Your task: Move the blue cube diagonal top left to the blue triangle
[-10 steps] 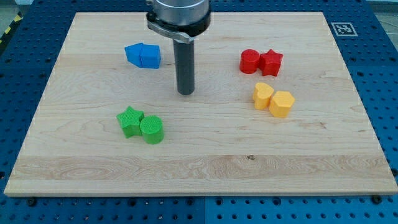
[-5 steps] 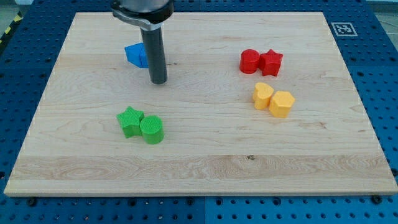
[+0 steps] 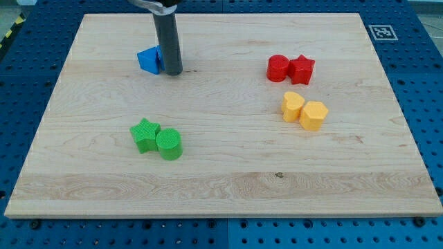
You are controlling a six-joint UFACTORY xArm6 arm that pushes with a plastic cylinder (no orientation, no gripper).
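My tip [image 3: 171,72] rests on the wooden board [image 3: 228,187] in the upper left part of the view. It stands right against the right side of the blue pair. The left blue block, the triangle [image 3: 146,61], shows clearly. The blue cube next to it is almost wholly hidden behind the rod; only a sliver [image 3: 158,52] shows at the rod's left edge. I cannot tell whether the tip touches the cube.
A green star [image 3: 145,133] and green cylinder [image 3: 169,144] sit together at lower left. A red cylinder [image 3: 277,68] and red star [image 3: 302,68] sit at upper right. Two yellow blocks [image 3: 293,106] [image 3: 313,115] lie below them.
The rod has moved left and towards the view's top, from the board's middle to the blue pair. It now covers the blue cube. The blue triangle has moved slightly.
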